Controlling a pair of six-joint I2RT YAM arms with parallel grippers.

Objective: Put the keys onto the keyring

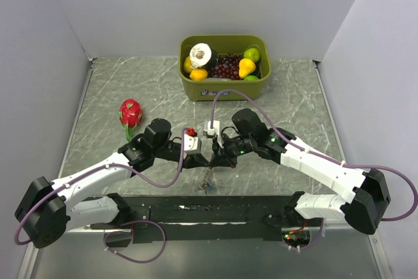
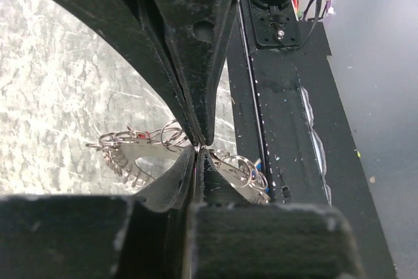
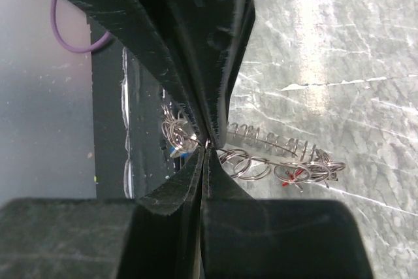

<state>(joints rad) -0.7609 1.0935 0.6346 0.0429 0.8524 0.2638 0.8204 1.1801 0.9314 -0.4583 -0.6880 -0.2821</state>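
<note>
Nearest us, the black rail (image 1: 215, 210) runs along the near edge of the bench (image 1: 307, 102). Just beyond it the keys (image 1: 209, 187) sit in a little bunch, a speck of blue showing among them. From there a thin line of metal runs up to the middle of the bench, where both arms meet nose to nose. That's the keyring (image 3: 248, 164), a tangle of fine wire loops, and it's right at the tips! The left fingers (image 2: 198, 140) are closed tight, with loops spilling out to either side of the pinch. The right fingers (image 3: 208, 140) are closed too, clamped on the wire from the other side. Whether the bunch hangs free or rests on the bench, I can't tell from here.

So this looks like the fiddly part: two pinches almost touching on one thin ring. Done well, one side acts as the anchor and holds firm while the other makes only small, slow moves to work a key's loop along the wire. Pull the two apart and that slippery wire could pop out; twist hard and the loops tangle worse. Best to keep everything over the bench, not the rail.

Further back on the left, a dragon fruit (image 1: 130, 112) lies well clear, and at the far edge the green bin (image 1: 225, 89) of fruit plays no part.
</note>
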